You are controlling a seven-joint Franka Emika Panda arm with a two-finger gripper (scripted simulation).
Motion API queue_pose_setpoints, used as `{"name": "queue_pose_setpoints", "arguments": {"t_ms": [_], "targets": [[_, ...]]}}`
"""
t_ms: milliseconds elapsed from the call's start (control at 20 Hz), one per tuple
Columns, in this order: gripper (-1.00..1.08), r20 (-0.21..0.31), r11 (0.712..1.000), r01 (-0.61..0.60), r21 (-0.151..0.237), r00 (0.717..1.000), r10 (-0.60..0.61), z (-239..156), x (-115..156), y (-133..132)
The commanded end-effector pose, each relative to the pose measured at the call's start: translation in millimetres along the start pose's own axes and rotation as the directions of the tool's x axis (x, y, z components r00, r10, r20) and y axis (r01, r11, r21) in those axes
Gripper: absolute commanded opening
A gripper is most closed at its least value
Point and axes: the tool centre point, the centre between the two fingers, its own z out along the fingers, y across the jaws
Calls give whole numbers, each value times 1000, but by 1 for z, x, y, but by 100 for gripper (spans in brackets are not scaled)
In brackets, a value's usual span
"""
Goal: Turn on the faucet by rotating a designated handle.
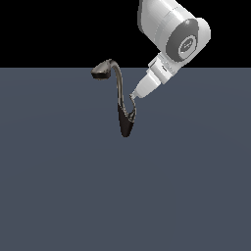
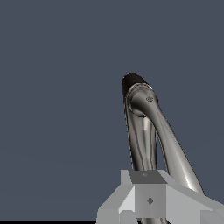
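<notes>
While the faucet [image 1: 120, 100] stands mid-scene on the grey floor, the gripper [image 1: 132, 96] touches the thin handle [image 1: 133, 109] on the exterior view's right. Whether its jaws are spread or closed cannot be told. Contact seems made; rotation apparently remains.

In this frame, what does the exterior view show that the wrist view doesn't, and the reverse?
Only the exterior view shows the whole faucet: tapered body, gooseneck and oval head, the thin handle branching off the body, and the gripper tip right at that handle's upper end, with the white arm behind it. Only the wrist view gives a close look along the faucet's glossy metal, with the grey gripper body in front. Both share the faucet, gripper and plain grey surface. Neither settles the jaw state.
</notes>
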Motion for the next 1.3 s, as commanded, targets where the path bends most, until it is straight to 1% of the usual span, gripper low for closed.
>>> {"name": "queue_pose_setpoints", "arguments": {"t_ms": [0,150,200,250,1050,1100,1150,1250], "targets": [[-100,4,1000,3,-6,1000,-3,0,-6,9],[-100,4,1000,3,-6,1000,-3,0,-8,18],[-100,4,1000,3,-6,1000,-3,0,-8,18],[-100,-1,1000,-3,4,1000,3,-2,-2,12],[-100,4,1000,2,-6,1000,-2,0,14,64],[-100,4,1000,2,-6,1000,-2,0,14,64],[-100,5,1000,17,5,1000,-17,-3,5,55],[-100,4,1000,14,3,1000,-14,-3,18,61]]}}
